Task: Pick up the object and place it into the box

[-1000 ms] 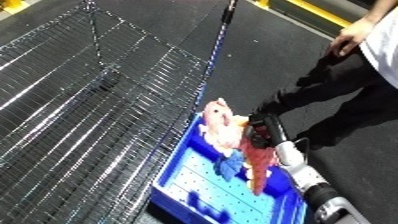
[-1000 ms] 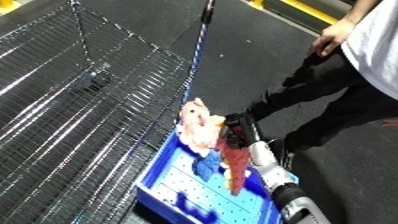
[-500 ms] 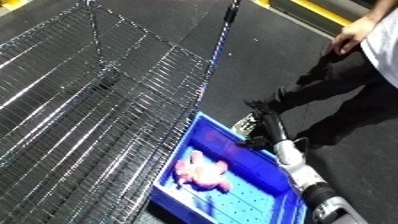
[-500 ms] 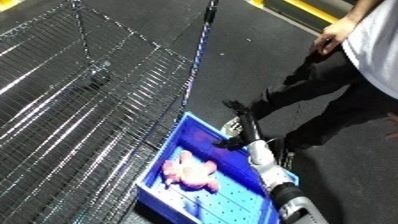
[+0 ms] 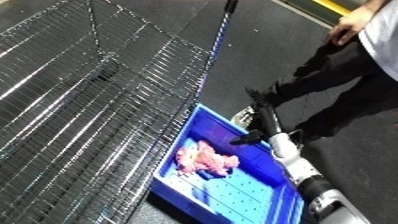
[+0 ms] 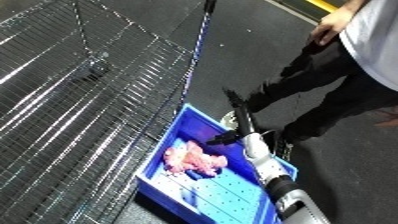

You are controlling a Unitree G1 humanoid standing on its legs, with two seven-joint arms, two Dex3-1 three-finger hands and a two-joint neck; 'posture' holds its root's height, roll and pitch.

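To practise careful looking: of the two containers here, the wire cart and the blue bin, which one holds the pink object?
The blue bin: the pink object lies on its perforated floor, beside the right hand. The wire cart alongside holds nothing visible.

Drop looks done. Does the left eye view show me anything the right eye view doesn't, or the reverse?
Only the left eye view: more of the wire rack on the left side.
Only the right eye view: more of the dark floor to the right of the right forearm.
Both: the pink toy lying inside the blue bin, apart from the right hand, which reaches past the bin's far rim with straight fingers and holds nothing. The left hand shows in neither view.
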